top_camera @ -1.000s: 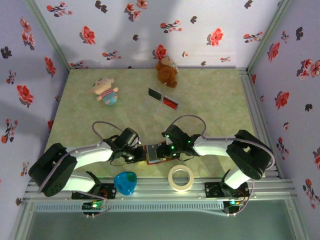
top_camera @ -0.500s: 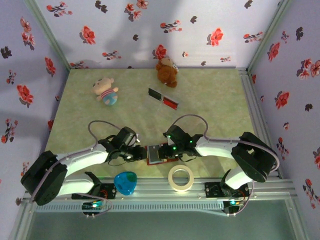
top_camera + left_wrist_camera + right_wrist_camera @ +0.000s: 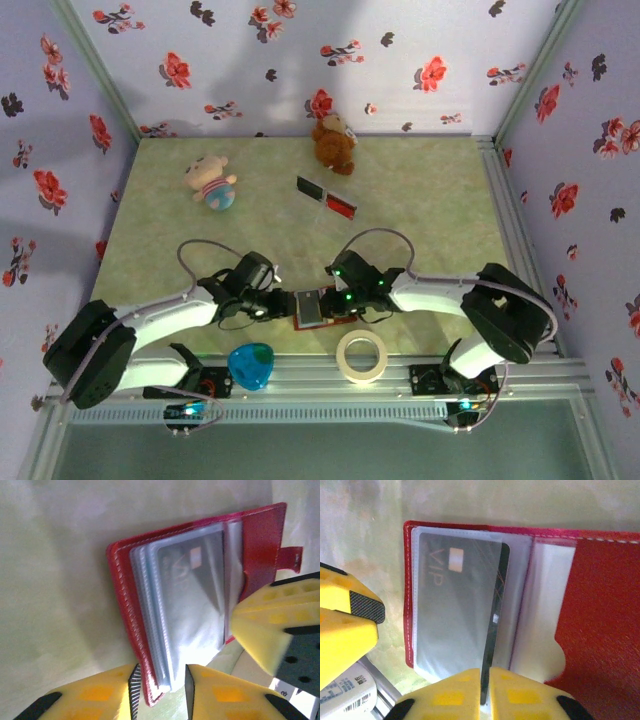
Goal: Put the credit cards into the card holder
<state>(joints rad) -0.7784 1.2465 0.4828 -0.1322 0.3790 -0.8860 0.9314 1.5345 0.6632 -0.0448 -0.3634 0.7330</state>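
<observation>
Top: card holder [image 3: 316, 310] lies open at the near edge, mid-table, between my two arms. Two loose credit cards [image 3: 327, 197] lie close together on the far side, thin, flat, dark and red. Those are left to do.

Left wrist: my left gripper [image 3: 161, 680] straddles the holder's left edge, taking in the red stitched cover [image 3: 122, 600] and the clear plastic sleeves [image 3: 195, 610]. Can't tell if it's pinching or slack.

Right wrist: my right gripper [image 3: 485, 672] is clenched on the edge of a dark card [image 3: 452, 605], with "VIP" and the chip showing through a frosted sleeve. Card mostly in, skewed, one long edge proud. My read: first card nearly seated, needs squaring and a last push.
</observation>
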